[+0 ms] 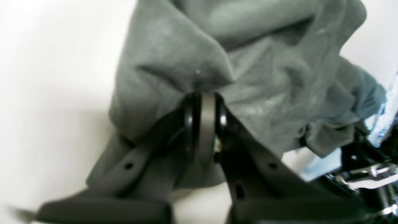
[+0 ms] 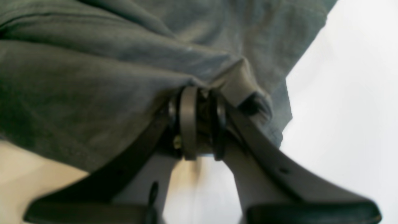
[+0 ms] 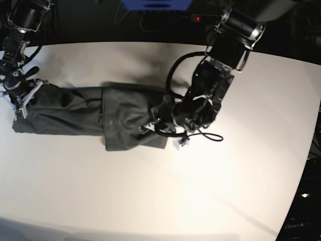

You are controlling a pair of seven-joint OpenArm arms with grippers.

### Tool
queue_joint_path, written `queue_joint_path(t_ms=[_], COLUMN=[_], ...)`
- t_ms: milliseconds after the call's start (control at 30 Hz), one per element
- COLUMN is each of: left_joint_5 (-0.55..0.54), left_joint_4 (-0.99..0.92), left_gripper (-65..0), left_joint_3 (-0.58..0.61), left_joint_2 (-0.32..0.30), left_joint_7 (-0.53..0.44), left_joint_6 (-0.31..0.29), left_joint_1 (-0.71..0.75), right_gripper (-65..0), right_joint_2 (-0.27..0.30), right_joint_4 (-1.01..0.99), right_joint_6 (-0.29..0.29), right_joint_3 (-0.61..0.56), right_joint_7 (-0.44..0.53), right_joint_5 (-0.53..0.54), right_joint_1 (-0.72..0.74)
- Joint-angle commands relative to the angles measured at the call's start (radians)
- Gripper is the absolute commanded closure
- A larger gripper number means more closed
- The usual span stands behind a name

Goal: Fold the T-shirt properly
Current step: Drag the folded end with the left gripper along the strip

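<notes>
The dark grey T-shirt lies stretched in a long band across the left and middle of the white table, with a folded layer over its right half. My left gripper is shut on the shirt's right end. In the left wrist view its fingertips pinch bunched cloth just above the table. My right gripper is shut on the shirt's left end. In the right wrist view it is closed on a fold of the cloth. The neck label is hidden.
A black cable loop hangs from the left arm onto the table beside the shirt. The table's far edge borders a dark background with a blue object. The table's right edge curves down at the right.
</notes>
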Motion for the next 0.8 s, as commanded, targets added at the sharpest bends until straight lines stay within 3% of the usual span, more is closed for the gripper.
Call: queue_joint_path(t_ms=[0,633,767], left_joint_5=[0.052,0.060,0.060], left_joint_4=[-0.002,-0.074,-0.082], left_gripper=[-2.8,-2.8,-2.8], left_joint_3=[-0.001,-0.009,-0.009], left_joint_2=[-0.018,-0.041,-0.041], left_joint_7=[-0.032,-0.037,-0.037], left_joint_6=[0.018,0.016,0.016], left_joint_1=[-0.002,0.036,0.041], right_gripper=[-7.5,-7.7,-7.5], right_joint_2=[-0.008,0.023,0.040], right_joint_4=[-0.012,-0.010,0.089], right_joint_6=[0.045,0.045,0.045], right_joint_3=[-0.012,-0.029,-0.071], right_joint_7=[-0.060,-0.060,-0.060], right_joint_5=[-0.015,-0.015,-0.015], right_joint_1=[-0.007,-0.002,-0.033])
